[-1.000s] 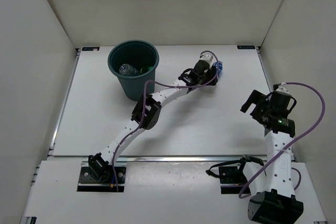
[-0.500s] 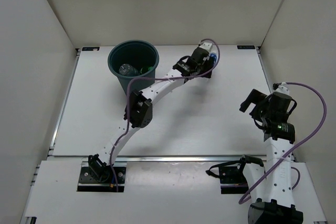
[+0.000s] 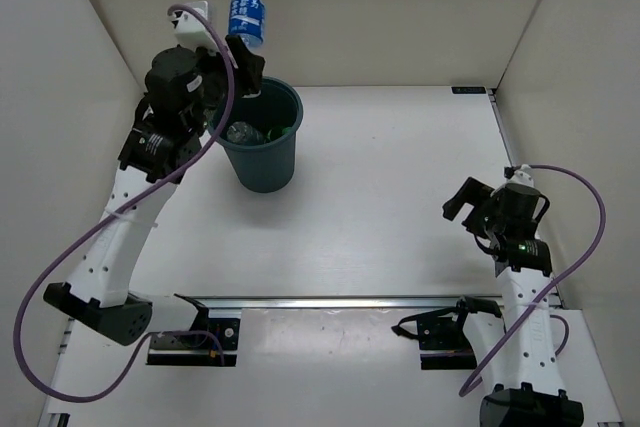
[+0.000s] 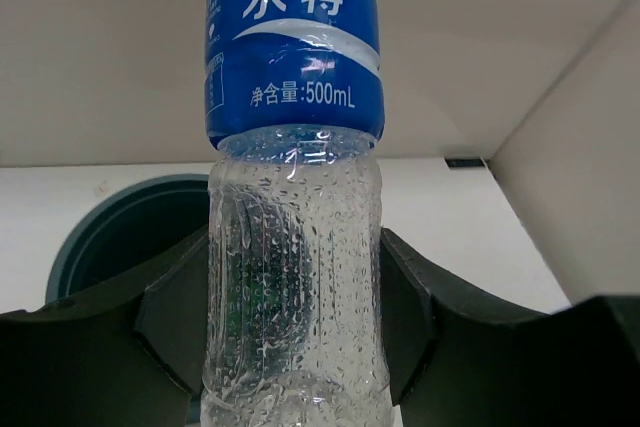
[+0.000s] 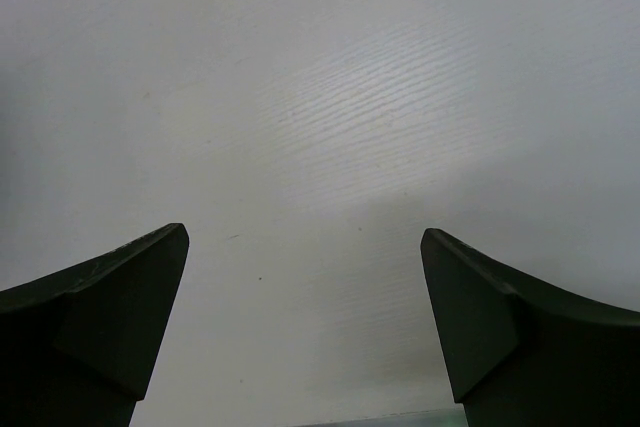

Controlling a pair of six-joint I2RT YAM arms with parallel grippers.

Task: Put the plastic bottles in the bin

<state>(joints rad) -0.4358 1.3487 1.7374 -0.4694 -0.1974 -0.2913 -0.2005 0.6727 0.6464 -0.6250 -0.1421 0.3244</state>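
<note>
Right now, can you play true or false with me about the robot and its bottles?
The left end effector is shut on the blue-label bottle. True.
That bottle is inside the bin. False: it is held up in the air by the bin's rim.
The right end effector holds a bottle. False: it is open and empty.
The bin has something inside. True: a clear bottle shows in it.
The bin has tipped over. False: it stands upright.
</note>
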